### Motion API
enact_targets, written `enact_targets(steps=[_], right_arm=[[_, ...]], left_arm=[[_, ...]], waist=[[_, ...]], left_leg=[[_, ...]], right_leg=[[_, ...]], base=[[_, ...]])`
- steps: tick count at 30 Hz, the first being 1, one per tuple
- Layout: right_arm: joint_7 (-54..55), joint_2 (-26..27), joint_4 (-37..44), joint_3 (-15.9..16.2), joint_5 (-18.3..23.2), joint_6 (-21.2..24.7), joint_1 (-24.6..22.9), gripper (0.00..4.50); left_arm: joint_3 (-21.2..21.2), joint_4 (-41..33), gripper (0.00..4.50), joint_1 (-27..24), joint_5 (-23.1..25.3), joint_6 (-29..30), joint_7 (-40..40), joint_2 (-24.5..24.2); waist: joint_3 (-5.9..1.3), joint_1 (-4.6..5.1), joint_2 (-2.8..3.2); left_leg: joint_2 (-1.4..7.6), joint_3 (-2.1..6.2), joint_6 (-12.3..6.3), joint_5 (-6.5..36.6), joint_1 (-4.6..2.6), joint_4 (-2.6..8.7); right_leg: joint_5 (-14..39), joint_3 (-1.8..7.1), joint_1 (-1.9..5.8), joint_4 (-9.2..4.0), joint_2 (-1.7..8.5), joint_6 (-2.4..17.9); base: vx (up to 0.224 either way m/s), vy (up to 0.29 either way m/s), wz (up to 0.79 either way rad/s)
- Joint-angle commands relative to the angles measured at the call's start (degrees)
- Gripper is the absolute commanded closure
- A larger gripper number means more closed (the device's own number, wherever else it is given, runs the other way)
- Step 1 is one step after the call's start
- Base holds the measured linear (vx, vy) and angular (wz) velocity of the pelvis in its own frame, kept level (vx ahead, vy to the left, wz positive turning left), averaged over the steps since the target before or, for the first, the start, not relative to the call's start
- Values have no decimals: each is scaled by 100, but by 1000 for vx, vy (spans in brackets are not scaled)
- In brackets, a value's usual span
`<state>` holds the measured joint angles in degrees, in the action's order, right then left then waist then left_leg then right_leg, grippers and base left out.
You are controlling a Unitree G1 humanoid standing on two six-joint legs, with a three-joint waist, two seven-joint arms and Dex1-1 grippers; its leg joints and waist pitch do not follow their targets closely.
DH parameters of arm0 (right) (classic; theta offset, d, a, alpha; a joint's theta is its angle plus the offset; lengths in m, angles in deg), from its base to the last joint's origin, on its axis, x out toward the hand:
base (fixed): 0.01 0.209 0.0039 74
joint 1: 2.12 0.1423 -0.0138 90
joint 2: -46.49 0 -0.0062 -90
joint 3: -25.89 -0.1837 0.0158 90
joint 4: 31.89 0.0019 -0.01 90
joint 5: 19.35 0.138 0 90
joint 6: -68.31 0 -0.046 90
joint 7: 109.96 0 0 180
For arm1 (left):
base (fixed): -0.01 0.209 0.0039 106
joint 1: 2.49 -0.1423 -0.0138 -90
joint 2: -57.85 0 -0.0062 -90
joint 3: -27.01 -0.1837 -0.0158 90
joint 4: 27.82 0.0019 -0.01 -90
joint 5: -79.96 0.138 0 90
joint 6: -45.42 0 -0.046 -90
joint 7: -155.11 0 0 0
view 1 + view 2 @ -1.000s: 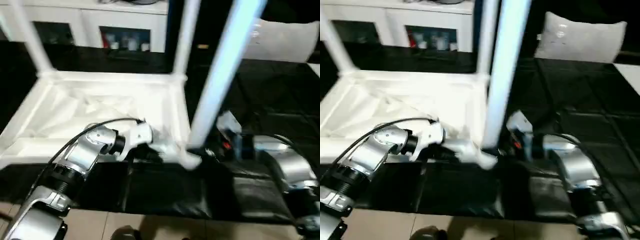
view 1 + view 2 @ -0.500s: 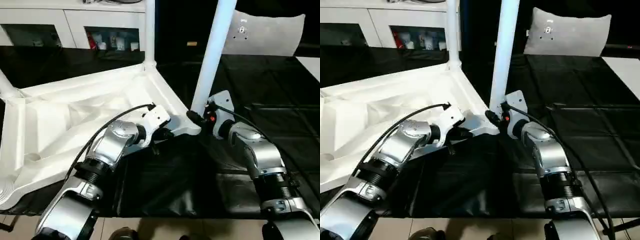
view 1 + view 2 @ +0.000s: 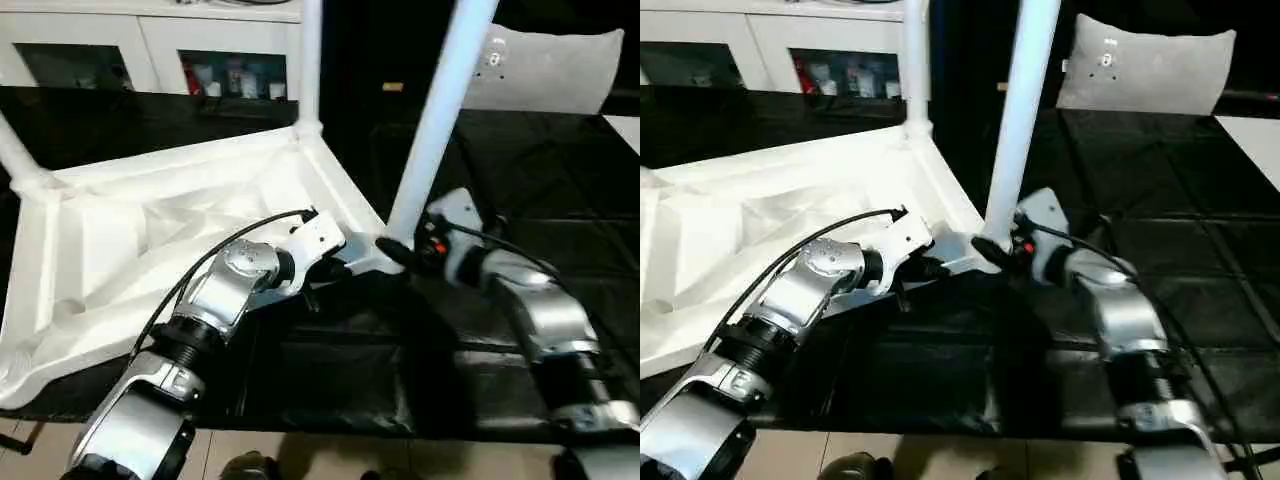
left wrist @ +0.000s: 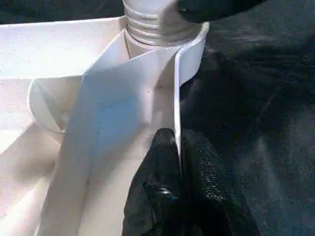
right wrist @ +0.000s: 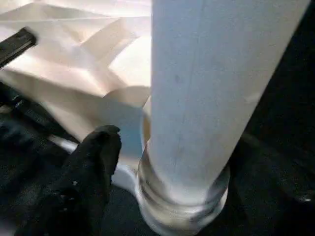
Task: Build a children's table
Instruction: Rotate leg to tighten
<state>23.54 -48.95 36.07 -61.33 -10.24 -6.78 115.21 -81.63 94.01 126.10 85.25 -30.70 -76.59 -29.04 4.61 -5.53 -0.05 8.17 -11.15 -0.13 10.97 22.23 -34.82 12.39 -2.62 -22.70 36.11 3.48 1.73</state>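
Left gripper [image 4: 178,147] pinches upturned table rim [image 4: 176,88], steadying it. Your right gripper [image 3: 400,252] braces leg [image 3: 437,110] at centre-frame socket; finger spread unclear.

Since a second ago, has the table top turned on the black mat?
Yes. The table top had its far edge parallel to the white cabinet; now that edge slants, its left end swung toward the robot.
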Motion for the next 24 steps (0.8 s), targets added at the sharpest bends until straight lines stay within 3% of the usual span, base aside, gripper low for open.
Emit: enact_targets(steps=[1, 5, 11, 12, 17, 20, 21, 24], right_arm=[[-421, -196, 82, 34, 73, -96, -68, 51], [-1147, -602, 79, 40, 207, -307, -89, 8], [-1838, -843, -23, 144, 259, -876, -43, 2], [-2080, -884, -13, 194, 306, -900, -69, 28], [-2686, -923, 58, 337, 495, -853, -115, 55], [-2791, -921, 62, 366, 528, -851, -119, 85], [-2860, -911, 85, 416, 531, -822, -129, 90], [-2942, -896, 33, 464, 536, -819, -111, 122]], left_arm=[[-69, -65, 450, -15, -48, -350, -275, -68], [-285, -87, 450, -89, 7, -622, -802, -380], [-572, -231, 450, -158, -15, -976, -1685, -782], [-631, -325, 450, -201, -53, -1003, -1894, -858], [-736, -605, 450, -344, -194, -1116, -2350, -990], [-754, -617, 450, -362, -220, -1157, -2423, -1011], [-761, -659, 450, -389, -240, -1150, -2471, -1039], [-765, -712, 450, -411, -263, -1126, -2516, -1064]], waist=[[-490, -29, -97], [-492, -38, -89], [-492, -82, -86], [-490, -89, -101], [-498, -187, -69], [-496, -221, -69], [-484, -242, -36], [-478, -244, -57]], left_leg=[[525, 228, -648, 263, -112, 327], [543, 232, -611, 333, -118, 332], [556, 221, -583, 434, -128, 325], [560, 216, -581, 448, -129, 325], [587, 207, -638, 384, -144, 318], [589, 205, -585, 452, -149, 321], [587, 211, -540, 528, -152, 329], [581, 215, -456, 613, -144, 342]], right_leg=[[-81, 296, 332, -379, 634, 1464], [19, 287, 324, -371, 627, 1481], [164, 284, 301, -376, 644, 1520], [184, 283, 302, -376, 644, 1519], [71, 270, 266, -330, 620, 1582], [154, 270, 256, -339, 625, 1568], [286, 274, 247, -354, 633, 1547], [429, 282, 256, -374, 635, 1490]], base=[[0, 0, 0], [0, 0, 0], [0, 0, 0], [0, 0, 0], [0, 0, 0], [0, 0, 0], [0, 0, 0], [0, 0, 0]])
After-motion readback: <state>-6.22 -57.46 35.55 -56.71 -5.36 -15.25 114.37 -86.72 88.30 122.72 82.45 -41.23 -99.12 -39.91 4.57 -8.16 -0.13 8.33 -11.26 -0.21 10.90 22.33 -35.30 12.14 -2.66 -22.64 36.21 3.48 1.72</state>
